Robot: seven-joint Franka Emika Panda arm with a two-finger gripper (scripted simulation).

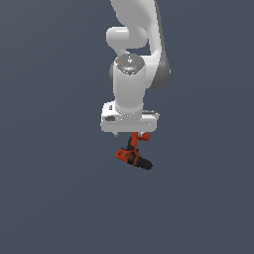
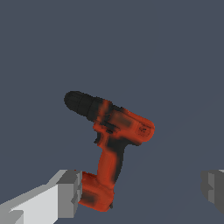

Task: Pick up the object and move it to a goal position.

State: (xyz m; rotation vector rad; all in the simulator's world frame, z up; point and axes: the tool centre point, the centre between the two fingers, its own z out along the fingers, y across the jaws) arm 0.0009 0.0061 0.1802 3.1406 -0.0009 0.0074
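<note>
My hand (image 1: pixel 130 133) points straight down from my white arm (image 1: pixel 130 84), and the drill (image 1: pixel 133 156) is directly beneath it, at about six o'clock from my wrist in the exterior view. Its red-orange body lies tilted, black nose aimed toward four o'clock, while the grip rises up between my fingers, where its top end is hidden behind my palm block.

In the wrist view my hand (image 2: pixel 142 188) looks wide: one grey pad (image 2: pixel 70 194) covers part of the base of the drill's (image 2: pixel 111 144) grip, but the other finger (image 2: pixel 213 189) stands well apart from it with clear grey between them. That far finger is cut off by the picture's edge. So I do not hold the drill, as far as I can make out; I cannot tell whether anything else bears it.

The surroundings are a flat blue-grey (image 1: pixel 49 188) all over, with no shadow or edge, so I cannot tell whether the drill rests on a surface or hangs above it.
</note>
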